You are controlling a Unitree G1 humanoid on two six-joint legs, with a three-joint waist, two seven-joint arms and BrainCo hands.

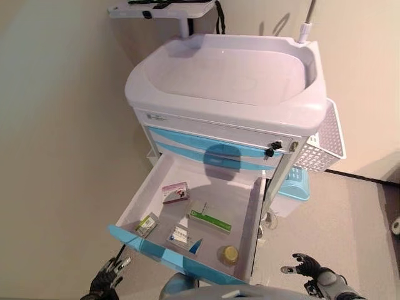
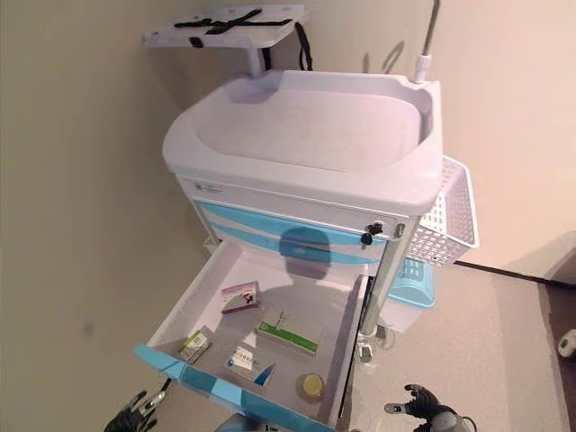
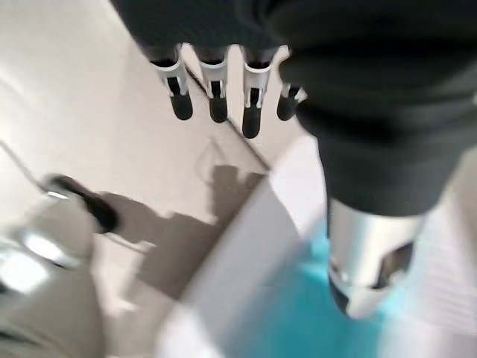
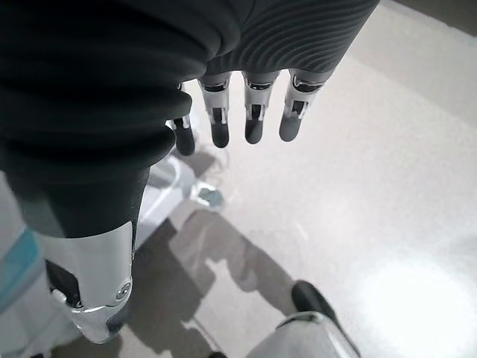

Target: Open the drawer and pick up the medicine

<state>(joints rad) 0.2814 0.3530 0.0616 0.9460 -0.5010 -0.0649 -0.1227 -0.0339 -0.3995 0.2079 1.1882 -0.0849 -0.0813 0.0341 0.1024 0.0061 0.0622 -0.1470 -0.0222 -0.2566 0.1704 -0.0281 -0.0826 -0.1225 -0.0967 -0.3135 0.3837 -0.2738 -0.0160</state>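
**Drawer stands open, both hands empty below it**

Nearest to us are our two hands, low at the edge of the head view. Our left hand (image 1: 109,275) is at about 7 o'clock, just under the blue front of the open drawer (image 1: 250,219), with relaxed, spread fingers that hold nothing. Our right hand (image 1: 309,267) is at about 5 o'clock, over the floor (image 1: 350,225) beside the cart, also loosely open and empty; its wrist view shows straight fingers above bare floor.

We see the drawer pulled far out toward us. Inside, on its white bottom, lie the medicines: a pink and white box (image 1: 175,192) toward the back, a long green and white box (image 1: 210,220) in the middle, a small green packet (image 1: 147,224) at the left front, a white and blue packet (image 1: 181,235) near the front wall, and a small round yellow-lidded jar (image 1: 230,254) at the right front corner. None of them touches a hand.

Above the drawer is the white cart (image 1: 231,75) with a shallow tray top and two closed blue drawers (image 1: 212,150). A white mesh basket (image 1: 328,140) hangs at its side at 3 o'clock, with a light blue bin (image 1: 295,184) under it. Walls (image 1: 62,112) are plain beige; the floor is pale grey.
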